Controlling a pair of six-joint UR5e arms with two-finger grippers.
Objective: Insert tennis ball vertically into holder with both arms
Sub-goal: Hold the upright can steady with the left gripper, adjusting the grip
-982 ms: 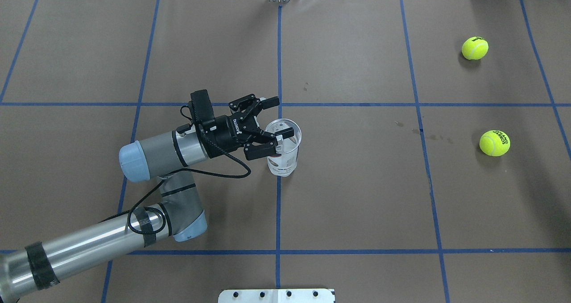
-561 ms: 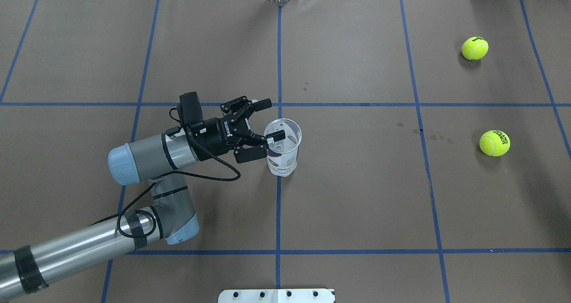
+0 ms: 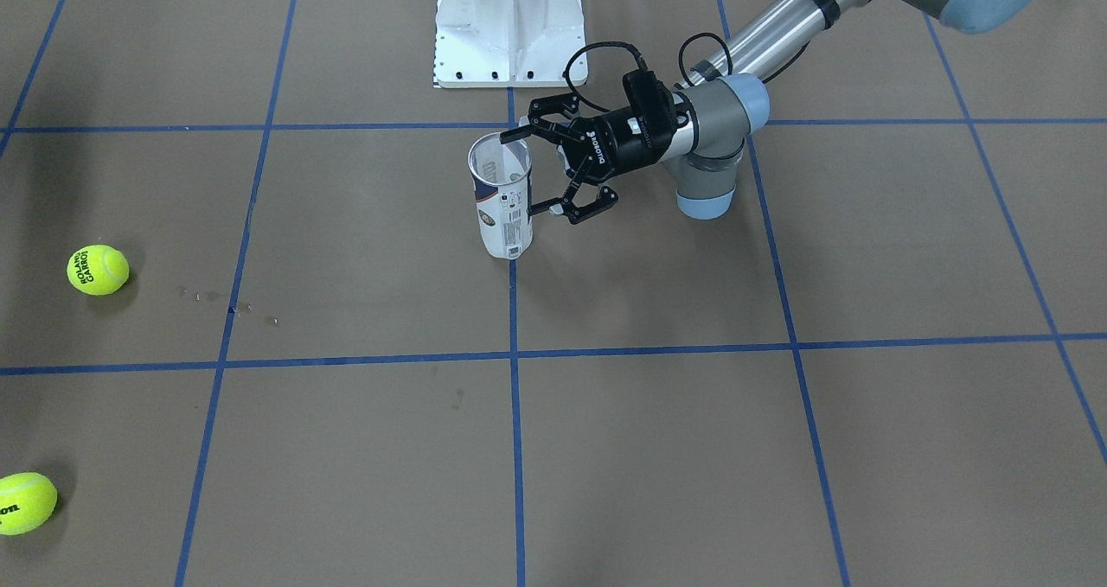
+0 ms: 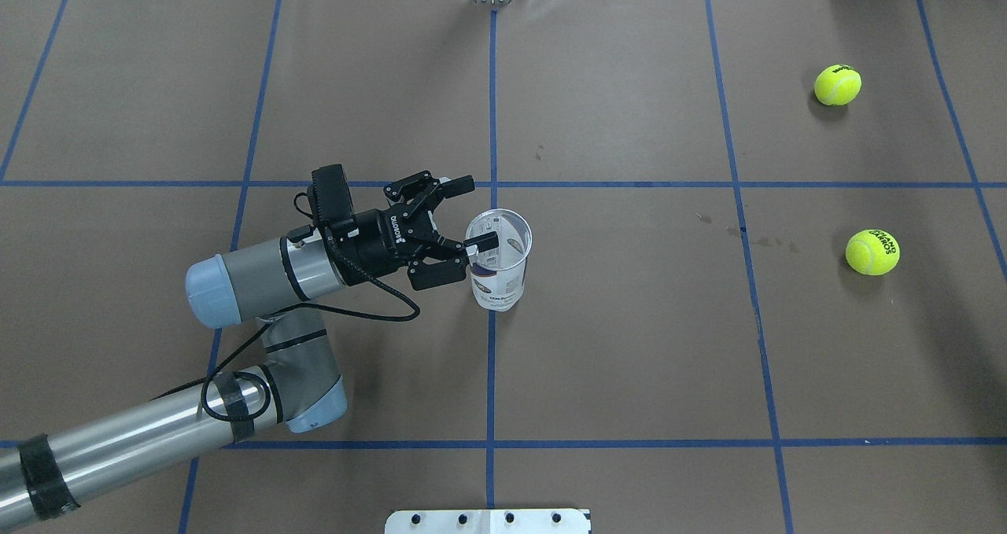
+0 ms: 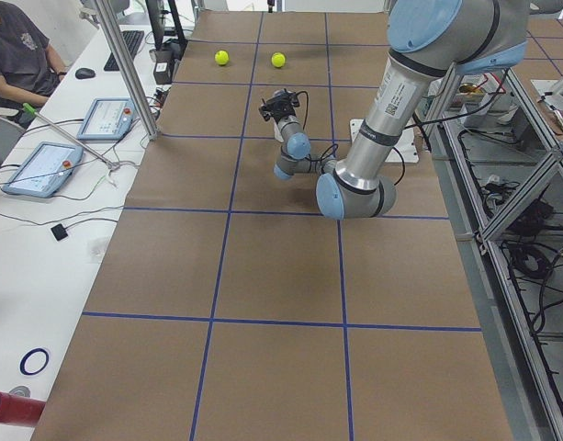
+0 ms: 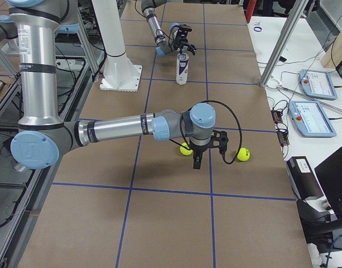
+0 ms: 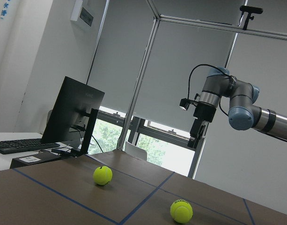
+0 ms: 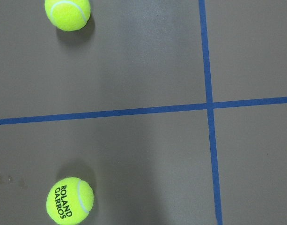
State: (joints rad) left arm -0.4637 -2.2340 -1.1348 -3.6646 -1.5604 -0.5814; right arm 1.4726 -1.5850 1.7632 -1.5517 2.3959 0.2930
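Note:
The holder [image 4: 499, 260] is a clear can with a white and navy label. It stands upright and open-topped at the table's middle, and also shows in the front view [image 3: 502, 200]. My left gripper [image 4: 475, 211] is open, level with the holder's top on its left, with one fingertip at the rim; the front view [image 3: 526, 173] shows the same. Two yellow tennis balls [image 4: 837, 85] [image 4: 872, 252] lie at the far right. My right gripper [image 6: 206, 152] hangs above the table between them [image 8: 69, 198] [image 8: 67, 14]; it is open.
The white bolted pedestal [image 3: 510, 25] stands at the robot's side of the table. Blue tape lines [image 4: 492, 345] cross the brown table cover. A seated operator [image 5: 15, 55] and tablets [image 5: 105, 118] are beyond the table's far edge.
My left gripper has drawn back slightly to the left, still at the holder's rim, and stays open. The holder stands still. The balls have not moved.

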